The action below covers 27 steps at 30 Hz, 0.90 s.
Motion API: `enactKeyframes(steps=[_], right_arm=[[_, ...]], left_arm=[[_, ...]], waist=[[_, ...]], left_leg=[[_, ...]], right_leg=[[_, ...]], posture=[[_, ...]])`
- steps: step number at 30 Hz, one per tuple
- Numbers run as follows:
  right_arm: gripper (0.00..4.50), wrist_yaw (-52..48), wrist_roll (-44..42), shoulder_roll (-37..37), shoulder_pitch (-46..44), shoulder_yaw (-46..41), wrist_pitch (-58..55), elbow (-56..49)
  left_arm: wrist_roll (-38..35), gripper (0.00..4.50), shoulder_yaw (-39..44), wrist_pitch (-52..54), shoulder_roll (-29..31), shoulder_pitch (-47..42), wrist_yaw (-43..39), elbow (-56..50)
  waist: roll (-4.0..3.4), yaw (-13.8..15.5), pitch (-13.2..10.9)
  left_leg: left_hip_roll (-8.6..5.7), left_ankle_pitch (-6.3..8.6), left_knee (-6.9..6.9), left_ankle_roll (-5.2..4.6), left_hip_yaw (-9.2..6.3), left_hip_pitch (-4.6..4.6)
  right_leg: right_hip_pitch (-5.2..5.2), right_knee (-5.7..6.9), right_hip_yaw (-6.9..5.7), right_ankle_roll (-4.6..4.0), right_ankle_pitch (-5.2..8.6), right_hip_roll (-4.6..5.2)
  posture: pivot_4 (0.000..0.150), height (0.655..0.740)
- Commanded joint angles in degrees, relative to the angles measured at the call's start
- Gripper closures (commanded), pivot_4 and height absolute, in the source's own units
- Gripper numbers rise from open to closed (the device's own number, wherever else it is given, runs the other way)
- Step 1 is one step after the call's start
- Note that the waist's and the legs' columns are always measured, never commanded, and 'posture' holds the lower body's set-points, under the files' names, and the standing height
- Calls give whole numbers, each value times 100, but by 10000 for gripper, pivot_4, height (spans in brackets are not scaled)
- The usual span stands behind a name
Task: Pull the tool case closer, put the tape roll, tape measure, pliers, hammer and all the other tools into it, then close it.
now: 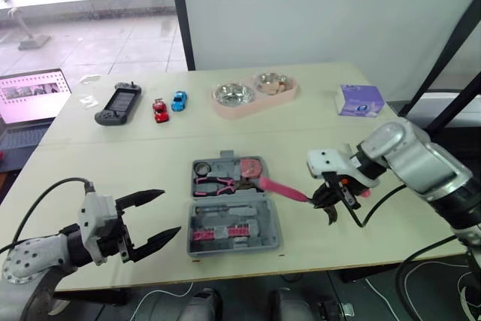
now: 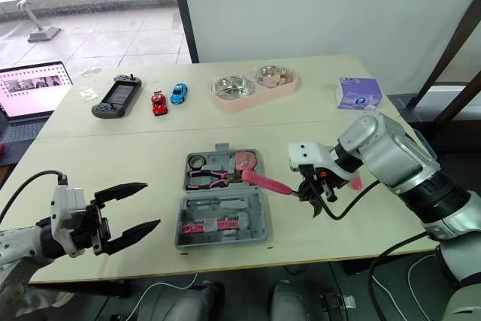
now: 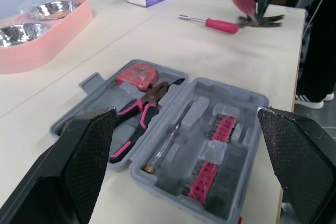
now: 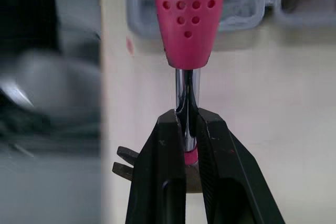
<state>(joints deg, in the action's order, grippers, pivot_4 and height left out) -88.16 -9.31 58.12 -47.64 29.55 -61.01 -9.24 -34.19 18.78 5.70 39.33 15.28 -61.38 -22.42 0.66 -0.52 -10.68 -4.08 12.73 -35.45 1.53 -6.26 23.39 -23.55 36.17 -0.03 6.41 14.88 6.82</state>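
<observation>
The grey tool case lies open in the middle of the table. Its far half holds the pink-handled pliers, a red tape measure and a tape roll. My right gripper is shut on the hammer at its metal shaft, just right of the case. The pink handle points over the case's right edge. My left gripper hangs open to the left of the case, holding nothing. A red-handled screwdriver lies on the table near the right arm.
Along the far side stand a pink double bowl, a purple box, a red toy car, a blue toy car and a handheld game console. A laptop sits off the table's left.
</observation>
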Motion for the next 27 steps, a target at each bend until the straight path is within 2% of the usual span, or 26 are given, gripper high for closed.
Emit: enactKeyframes(steps=[1,4,8,12,15,17,21,23,24,27], right_arm=[[44446,722,-1097,-314,-181,-463,-2742,-30],[44446,1974,-2329,-408,-155,-589,-3149,686],[44446,4694,-3864,-670,27,-1094,-3149,1833],[44446,7072,-5207,-972,578,-1795,-3149,1797],[44446,8965,-6087,-1634,1202,-2537,-3149,1572],[44446,10161,-6460,-2167,1551,-3095,-3149,1442],[44446,12024,-6543,-3190,1997,-4196,-3149,1196],[35902,12575,-6731,-3437,2131,-4430,-3149,1092],[33270,12785,-6867,-3541,2172,-4506,-3149,1044],[18575,13221,-7241,-3670,2205,-4633,-3148,754]], left_arm=[[27,0,41,-292,122,-56,-381,153],[81,0,-46,-300,270,-21,-640,273],[84,0,-157,-176,354,-52,-723,285],[42,0,-171,-113,346,-89,-683,255],[43,0,-159,-96,333,-92,-664,251],[19,0,-148,-51,327,-79,-633,218],[-57,0,-82,26,325,29,-614,100],[-93,0,-60,75,327,54,-603,77],[-103,0,-57,92,329,61,-595,72],[-113,0,-58,119,342,65,-587,78]], waist=[[0,-3,0],[1,-5,-1],[2,7,-2],[3,0,-1],[3,-31,1],[8,-34,4],[13,-51,9],[12,-50,9],[12,-46,9],[11,-34,10]], left_leg=[[-2,0,-6,0,1,13],[-8,1,-9,-1,9,24],[-12,4,-19,-5,10,27],[-11,3,-20,-7,7,43],[-5,2,-22,-8,9,58],[-2,1,-23,-9,8,58],[1,-1,-31,-10,8,51],[2,0,-42,-10,6,38],[2,0,-42,-10,6,25],[1,1,-43,-12,5,2]], right_leg=[[-11,-1,0,0,-2,0],[-15,-9,1,0,-3,8],[-10,-13,-2,-1,-3,20],[-21,-11,-4,-1,-5,15],[-41,0,-3,6,-10,0],[-43,6,-1,16,-16,-4],[-35,10,-1,13,-20,-14],[-17,9,-2,9,-20,-19],[-2,6,-2,-1,-14,-18],[28,-4,-4,-3,-12,-18]], posture=[[1500,7233],[1500,7233],[1500,7233],[1500,7233],[1500,7233],[1500,7233],[1500,7233],[1500,7233],[1500,7233],[1500,7233]])
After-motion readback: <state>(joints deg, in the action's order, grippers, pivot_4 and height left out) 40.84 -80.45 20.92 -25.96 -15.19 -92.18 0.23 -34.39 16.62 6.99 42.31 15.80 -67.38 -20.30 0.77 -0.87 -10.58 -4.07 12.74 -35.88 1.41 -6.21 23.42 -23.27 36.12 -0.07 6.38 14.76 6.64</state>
